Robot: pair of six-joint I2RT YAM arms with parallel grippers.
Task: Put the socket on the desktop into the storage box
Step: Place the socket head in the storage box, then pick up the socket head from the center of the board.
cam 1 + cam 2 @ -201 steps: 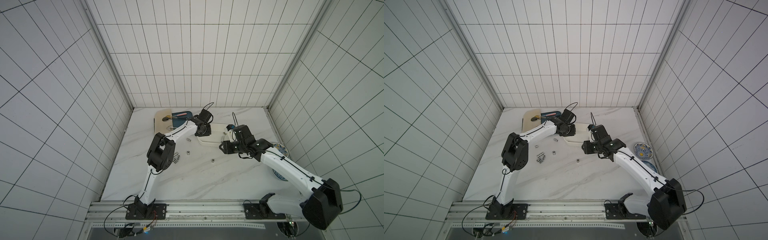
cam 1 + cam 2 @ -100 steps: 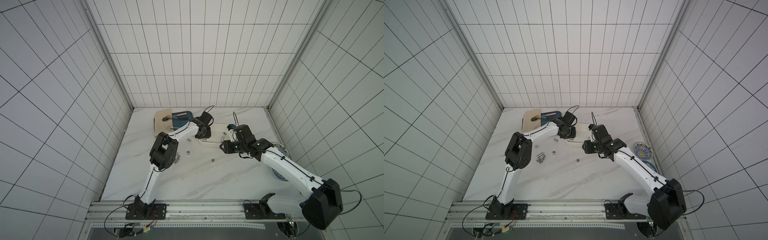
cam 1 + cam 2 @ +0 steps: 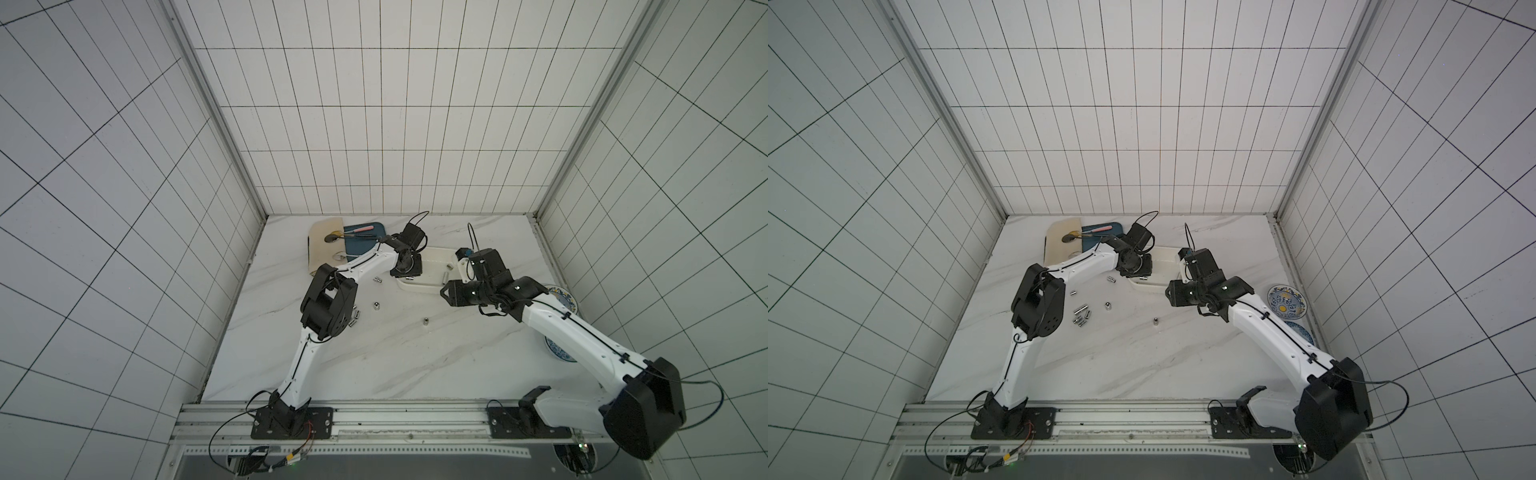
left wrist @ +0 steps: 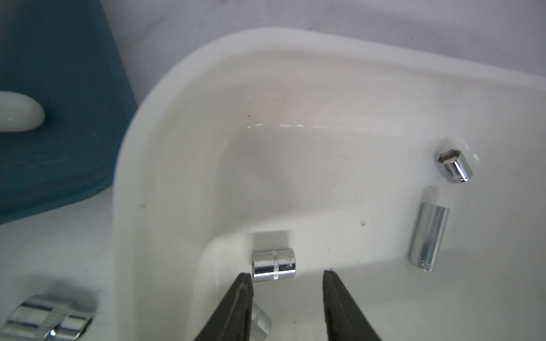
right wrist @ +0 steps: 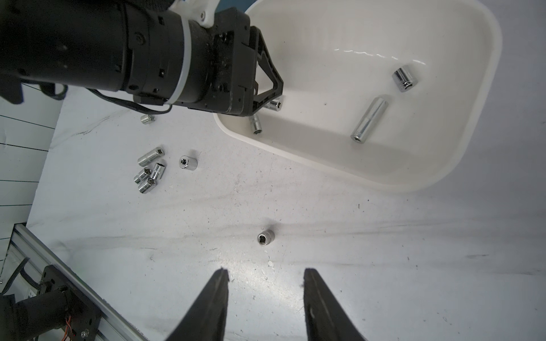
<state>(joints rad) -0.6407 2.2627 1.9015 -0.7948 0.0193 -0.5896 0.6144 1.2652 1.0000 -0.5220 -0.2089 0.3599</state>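
Hovering left fingers (image 4: 240,307): spread apart over one corner of the storage box (image 4: 130,165) and gripping nothing. A short socket (image 4: 274,264) lies free on the box floor just past their tips, and a second socket (image 4: 263,323) is half hidden behind one finger.
Box contents: a long socket (image 4: 428,240) and a hex-mouthed socket (image 4: 454,166) lie near each other, not touching.
Right fingers (image 5: 212,304): parted and empty above the bare surface (image 5: 413,265), with a lone socket (image 5: 266,237) standing on end ahead of them, outside the box.
Loose on the surface: a cluster of sockets (image 5: 147,172), with a single upright socket (image 5: 188,162) just beside it.
Box position: in both top views the storage box (image 3: 415,286) (image 3: 1144,286) sits toward the back wall between the two arms, near the dark-blue tray (image 3: 361,245) (image 3: 1100,230).
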